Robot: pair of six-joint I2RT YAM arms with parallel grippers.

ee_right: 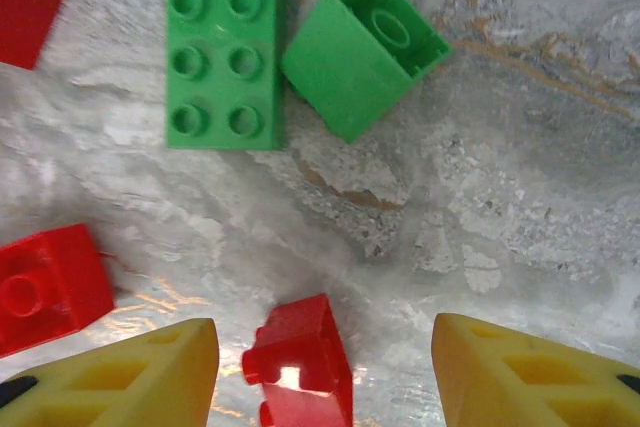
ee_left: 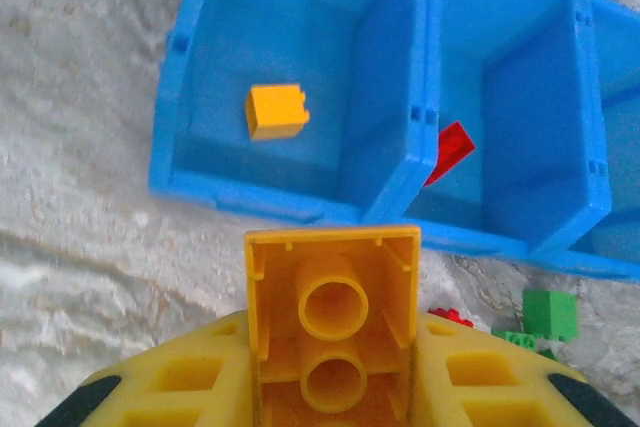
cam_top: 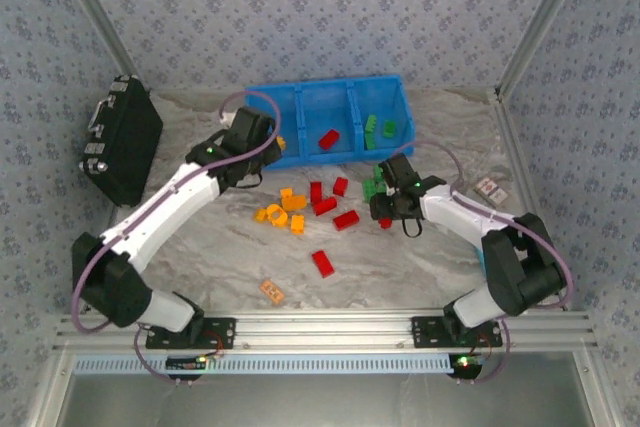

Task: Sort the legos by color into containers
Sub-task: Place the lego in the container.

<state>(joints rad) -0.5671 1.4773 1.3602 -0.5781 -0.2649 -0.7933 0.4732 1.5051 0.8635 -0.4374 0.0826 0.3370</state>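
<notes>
Top view: the left gripper (cam_top: 265,137) hangs at the left end of the bin (cam_top: 300,95). The right gripper (cam_top: 385,209) hovers over loose bricks (cam_top: 330,202).

Left wrist: the jaws are clamped on a yellow brick (ee_left: 333,332). Its long axis points ahead to the left compartment (ee_left: 290,37), just beyond.

Right wrist: the jaws are apart. A red brick (ee_right: 298,362) lies between them, untouched.

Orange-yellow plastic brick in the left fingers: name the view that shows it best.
Left wrist: the orange-yellow plastic brick sits large between the left fingers, hollow underside showing. Top external gives a small orange patch at the tip of the left arm, by the blue plastic bin. Right wrist faces green bricks and red bricks.
</notes>
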